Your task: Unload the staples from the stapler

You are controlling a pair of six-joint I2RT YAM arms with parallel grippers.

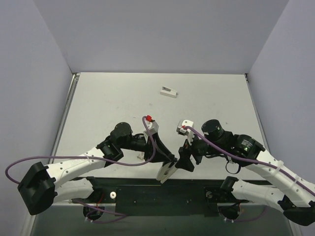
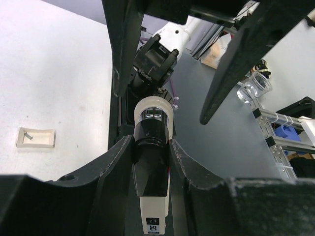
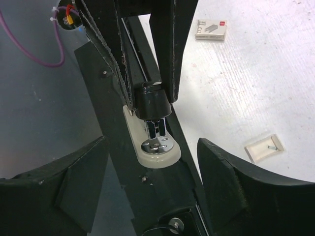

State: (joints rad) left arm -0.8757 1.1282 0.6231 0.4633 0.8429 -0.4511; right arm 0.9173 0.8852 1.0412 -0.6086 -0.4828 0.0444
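Observation:
The stapler point(image 1: 164, 173), a black body on a cream base, hangs over the dark rail at the table's near edge. My left gripper point(image 1: 169, 156) is shut on it. In the left wrist view the stapler point(image 2: 152, 172) sits clamped between the two fingers of the left gripper point(image 2: 151, 147). My right gripper point(image 1: 186, 160) is open just right of it. In the right wrist view the stapler's front end point(image 3: 156, 147), with its metal anvil, shows between the spread fingers of the right gripper point(image 3: 150, 162) and touches neither. No loose staple strip is visible.
A small cream tray point(image 3: 265, 147) holding one staple lies on the white table; it also shows in the left wrist view point(image 2: 35, 138). A staple box point(image 3: 211, 28) lies farther off. A small white box point(image 1: 169, 91) sits near the table's far edge. A purple cable point(image 3: 44, 54) hangs nearby.

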